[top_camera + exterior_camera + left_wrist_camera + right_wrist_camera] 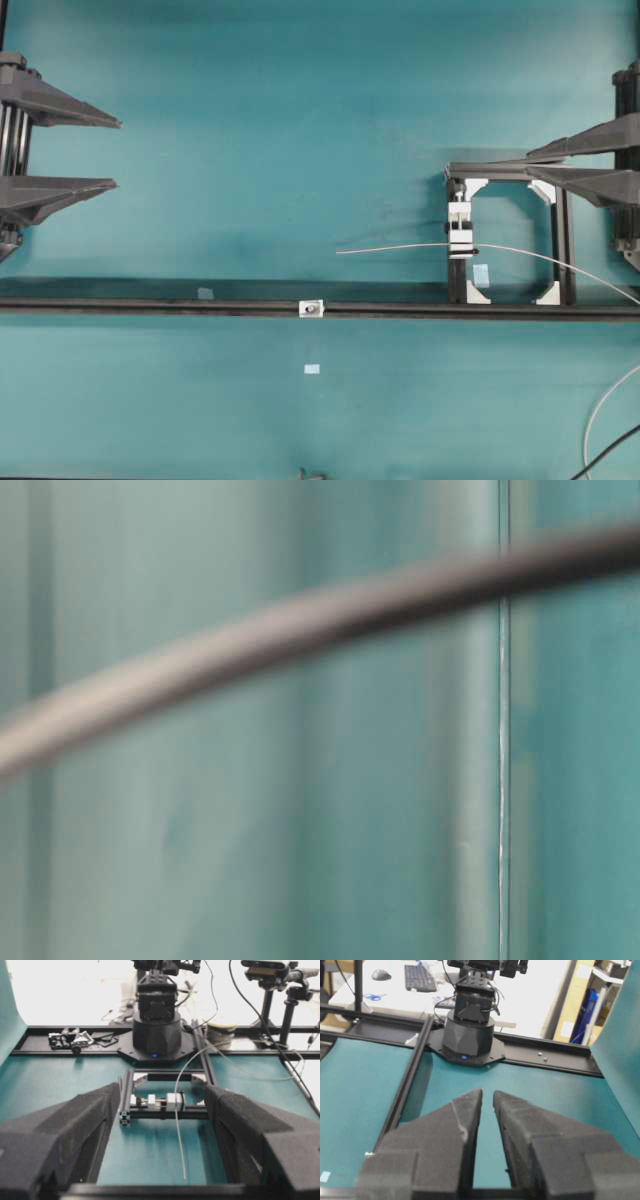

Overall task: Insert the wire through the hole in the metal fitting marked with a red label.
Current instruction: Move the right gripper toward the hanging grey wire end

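My left claw hung at the left edge of the teal counter, jaws open, nothing btwn them. Thru its wrist cam the foam fingers framed the black rectangular frame & the silver clamp inside it, both well ahead.

My right claw sat over on the right, fingers nearly together, only a narrow gap, holding nothing. In the overhead view its tips hovered at the frame's top bar, toward its right end; touching or not, couldn't tell.

The wire lay across the counter, passing thru the clamp, its free end pointing left toward mid-counter, the rest curving off to the right edge. Neither claw touched it.

The metal fitting sat on the long black rail, about mid-rail, w/ the hole a dark spot at its centre. Wire tip & fitting were apart, tip above & just right of it in the overhead view.

Table-level cam: blur only, one thick out-of-focus strand across teal.

A white cable & a black cable showed bottom right.
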